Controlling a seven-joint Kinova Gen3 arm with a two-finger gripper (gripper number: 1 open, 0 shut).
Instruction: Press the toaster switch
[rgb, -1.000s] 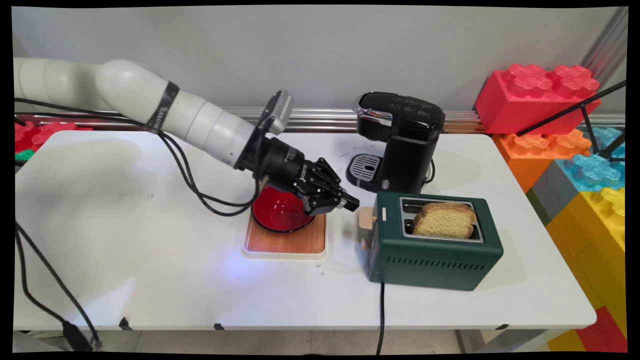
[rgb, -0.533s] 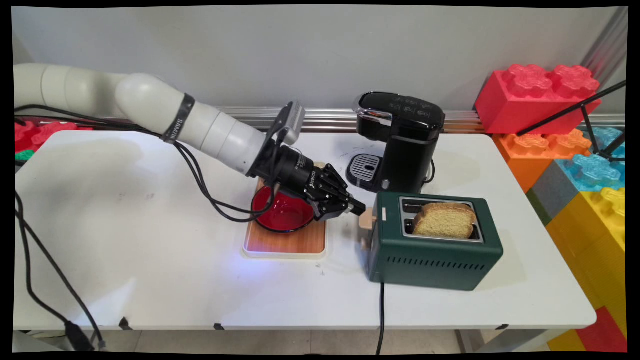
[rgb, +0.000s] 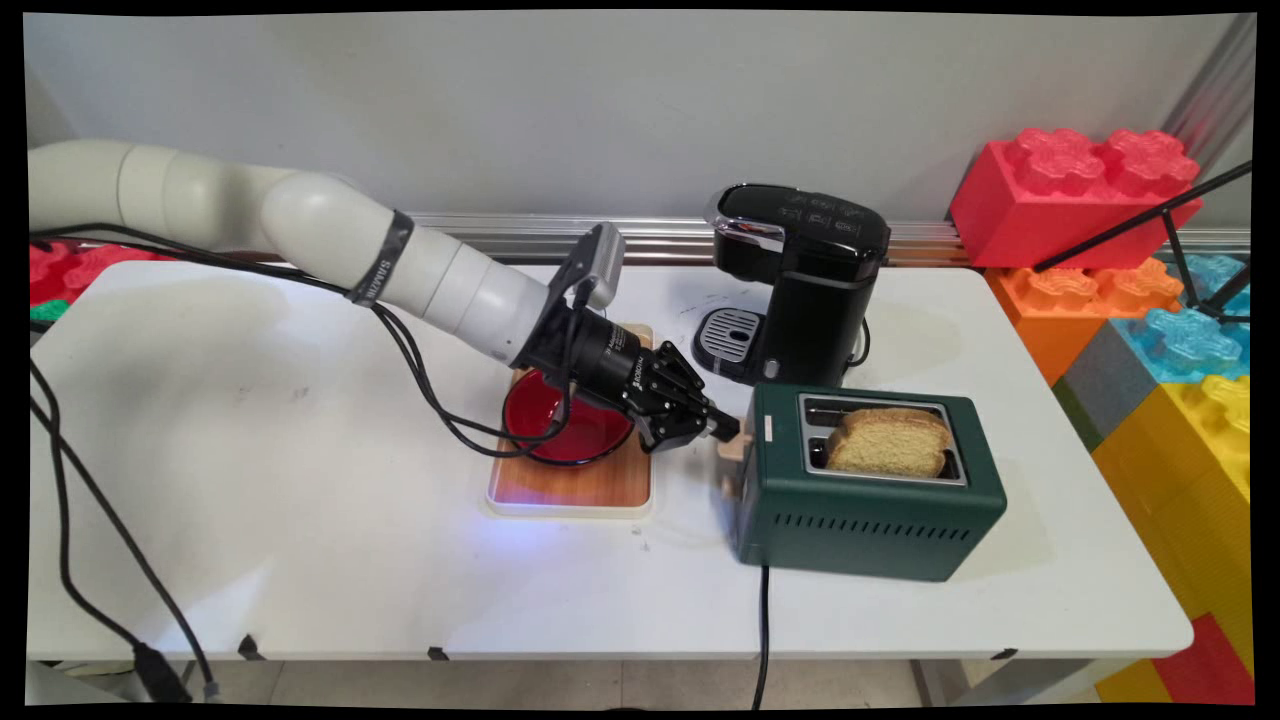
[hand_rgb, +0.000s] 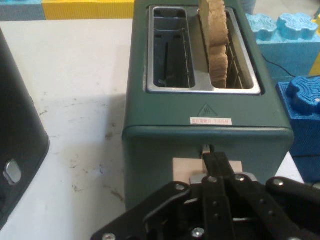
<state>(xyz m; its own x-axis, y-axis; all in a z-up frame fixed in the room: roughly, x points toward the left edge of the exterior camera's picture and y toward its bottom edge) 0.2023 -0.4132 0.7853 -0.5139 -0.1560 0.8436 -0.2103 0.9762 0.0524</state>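
1. The end effector (rgb: 728, 428) is clenched, its two fingers pressed together, and the tips rest on top of the beige lever (rgb: 733, 444) at the left end of the green toaster (rgb: 868, 505). In the hand view the closed fingers (hand_rgb: 216, 172) lie on the lever (hand_rgb: 184, 170) right against the toaster wall (hand_rgb: 165, 150).
2. The toaster stands on the white desk (rgb: 300, 560), at about 3 o'clock from the end effector. One slice of bread (rgb: 888, 440) stands upright in the nearer slot; the farther slot (rgb: 830, 408) holds nothing.
3. At about 9 o'clock from the end effector a red bowl (rgb: 560, 440) sits on a wooden board (rgb: 570, 487). The arm's wrist passes over the bowl and hides part of it.
4. At about 1 o'clock, just behind the toaster, stands a black coffee machine (rgb: 800, 285) with a round drip tray (rgb: 728, 338).
5. A black cord (rgb: 763, 630) goes from the toaster's front over the desk edge at 6 o'clock.
6. Big toy bricks (rgb: 1075, 195) in red, orange, blue and yellow are stacked beside the desk, at about 2 o'clock.
7. On top of the toaster there is a triangle mark and a small white label (hand_rgb: 211, 121) with red writing, too small to read. The black wrist part carries white lettering, which I cannot read.
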